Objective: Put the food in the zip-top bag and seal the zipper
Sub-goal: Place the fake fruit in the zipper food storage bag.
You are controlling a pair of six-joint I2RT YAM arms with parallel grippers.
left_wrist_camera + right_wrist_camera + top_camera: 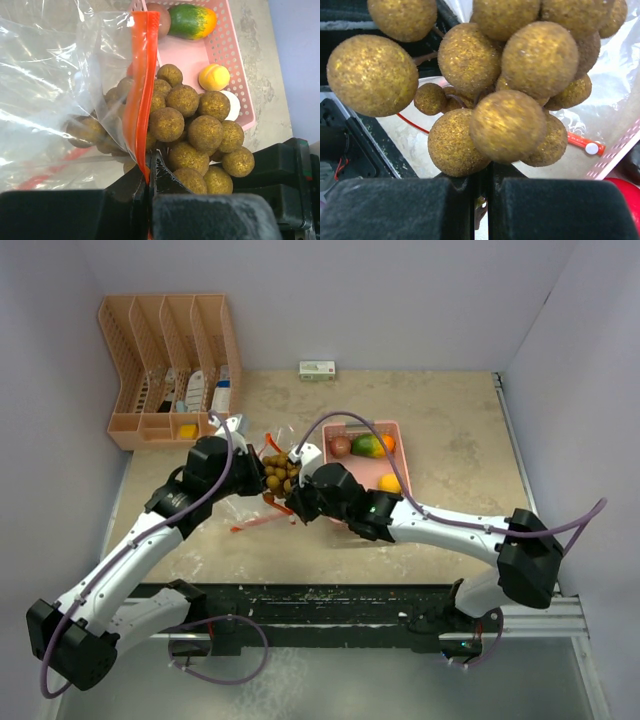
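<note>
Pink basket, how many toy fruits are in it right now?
At least 4: a red ball, a brown ball at its far-left corner, a green-orange mango beside that, a yellow lemon at its near-right corner. The right arm covers part of the basket, so more may be hidden.

Cluster of tan balls (pixel 200 135) hangs halfway into the open mouth of the clear zip-top bag (pixel 45 75), its orange zipper (pixel 141 75) unsealed; mango (pixel 192 21), brown ball (pixel 161 15) and yellow fruit (pixel 214 76) lie in the pink basket (pixel 234 50).

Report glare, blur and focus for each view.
Top external: even, soft light, no strong glare, scene sharp. Left wrist: white glare streaks across the zip-top bag; ball cluster in sharp focus. Right wrist: the cluster fills the frame, its nearest balls slightly soft.
</note>
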